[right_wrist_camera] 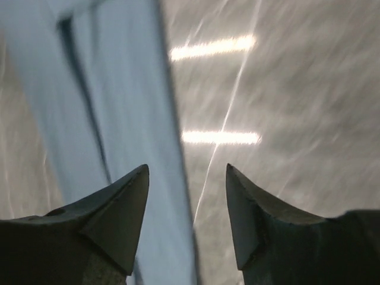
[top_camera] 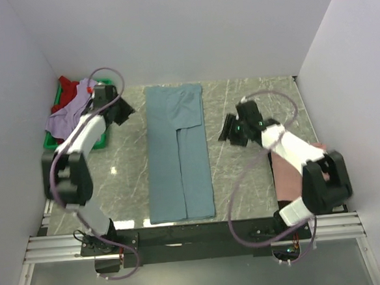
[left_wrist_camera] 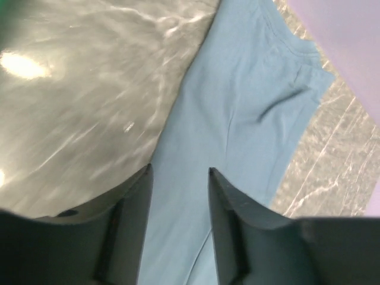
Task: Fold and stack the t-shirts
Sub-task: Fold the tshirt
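Worktop (top_camera: 239,93) carried the grey-blue t-shirt (top_camera: 178,153), folded into 1 long strip at its middle. The left hand (left_wrist_camera: 178,173) and right hand (right_wrist_camera: 187,172) flanked it, both open and empty. The lavender shirt (top_camera: 67,118) and red shirt (top_camera: 71,90) were heaped on the green tray (top_camera: 50,144); the salmon shirt (top_camera: 285,175) lay under the right arm (top_camera: 295,149).

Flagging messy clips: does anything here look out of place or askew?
Only the far-left green tray: the lavender shirt hangs over its rim, the red shirt bunched behind it. The grey-blue shirt lies straight mid-table.
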